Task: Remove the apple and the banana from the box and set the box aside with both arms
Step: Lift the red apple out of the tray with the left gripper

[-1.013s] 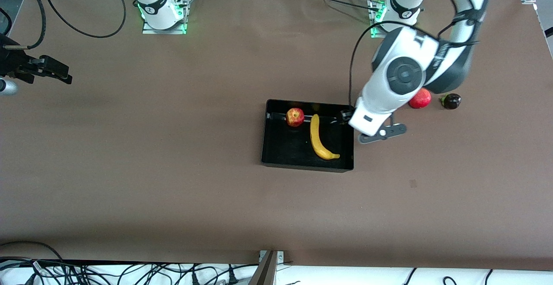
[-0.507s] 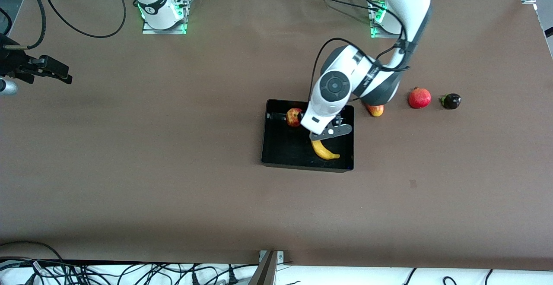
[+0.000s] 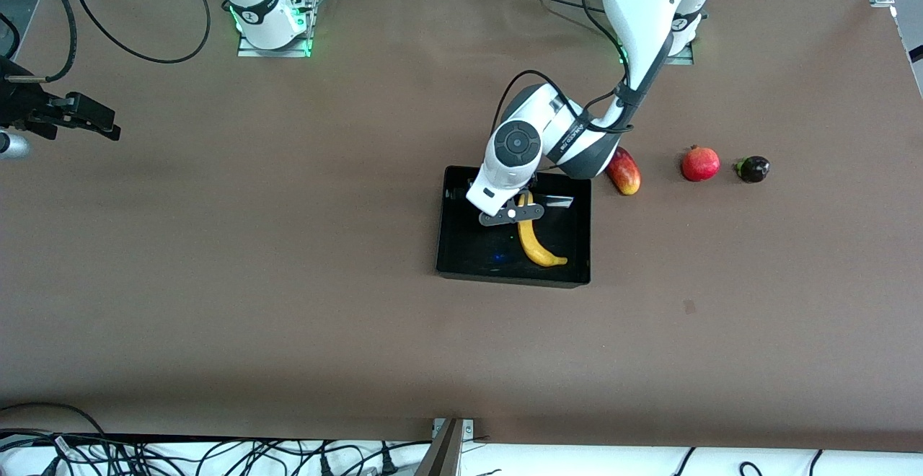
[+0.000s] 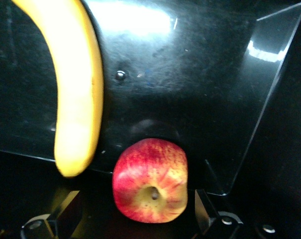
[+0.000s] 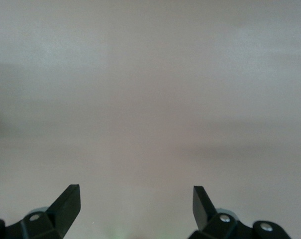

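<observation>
The black tray (image 3: 441, 225) lies mid-table. The yellow banana (image 3: 535, 242) lies in it, also in the left wrist view (image 4: 78, 89). The red-and-yellow apple (image 4: 150, 180) sits on the tray floor (image 4: 190, 74) beside the banana's end; in the front view the left arm hides it. My left gripper (image 4: 135, 201) is open, low over the apple, with a finger on each side and gaps to both; the front view shows it over the tray (image 3: 497, 198). My right gripper (image 3: 108, 130) waits open and empty over bare table at the right arm's end, as its wrist view shows (image 5: 135, 199).
Beside the tray, toward the left arm's end, a red-yellow mango (image 3: 624, 172), a red pomegranate (image 3: 700, 164) and a small dark fruit (image 3: 753, 169) lie in a row. Cables hang along the table's near edge.
My left arm has swung from the tray's wall at the left arm's end to over the apple, covering it and uncovering the mango. The right arm has not moved.
</observation>
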